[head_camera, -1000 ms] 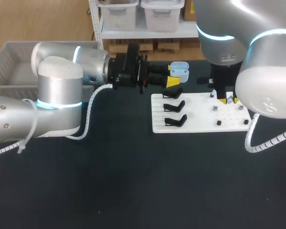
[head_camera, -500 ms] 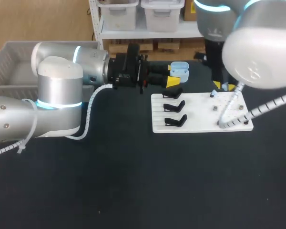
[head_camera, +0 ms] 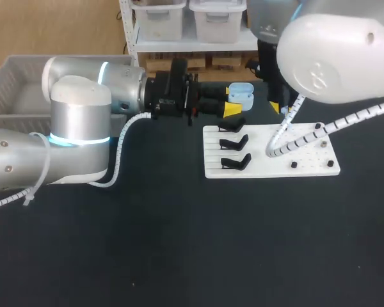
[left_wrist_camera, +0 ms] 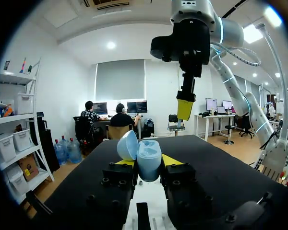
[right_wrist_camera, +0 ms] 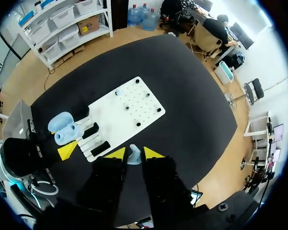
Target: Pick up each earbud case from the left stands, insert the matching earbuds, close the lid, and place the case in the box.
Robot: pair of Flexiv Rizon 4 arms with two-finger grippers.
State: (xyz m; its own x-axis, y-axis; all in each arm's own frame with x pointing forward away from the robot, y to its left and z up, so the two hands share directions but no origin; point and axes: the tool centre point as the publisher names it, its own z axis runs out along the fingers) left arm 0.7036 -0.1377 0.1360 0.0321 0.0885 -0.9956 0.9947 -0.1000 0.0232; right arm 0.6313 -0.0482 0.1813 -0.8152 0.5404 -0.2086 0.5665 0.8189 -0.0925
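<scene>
My left gripper [head_camera: 233, 102] hovers just behind the white board [head_camera: 307, 163], shut on a light blue earbud case [head_camera: 242, 93] whose lid stands open. In the left wrist view the case [left_wrist_camera: 149, 155] sits upright between the yellow tips, lid [left_wrist_camera: 127, 145] tipped aside. My right gripper [head_camera: 278, 107] hangs above the board's back edge, right of the case, shut on a small light blue earbud [right_wrist_camera: 134, 155]. From the left wrist it shows as a yellow-tipped gripper [left_wrist_camera: 185, 108] above and ahead of the case. Another earbud [right_wrist_camera: 118, 92] sits on a peg of the board.
Three empty black stands [head_camera: 234, 142] line the board's left part; small pegs [head_camera: 294, 164] dot its right part. A grey basket [head_camera: 13, 89] stands at the table's far left, behind my left arm.
My right arm has risen off the peg board and swung back and left toward the held case, carrying the earbud. The left arm and case have not moved.
</scene>
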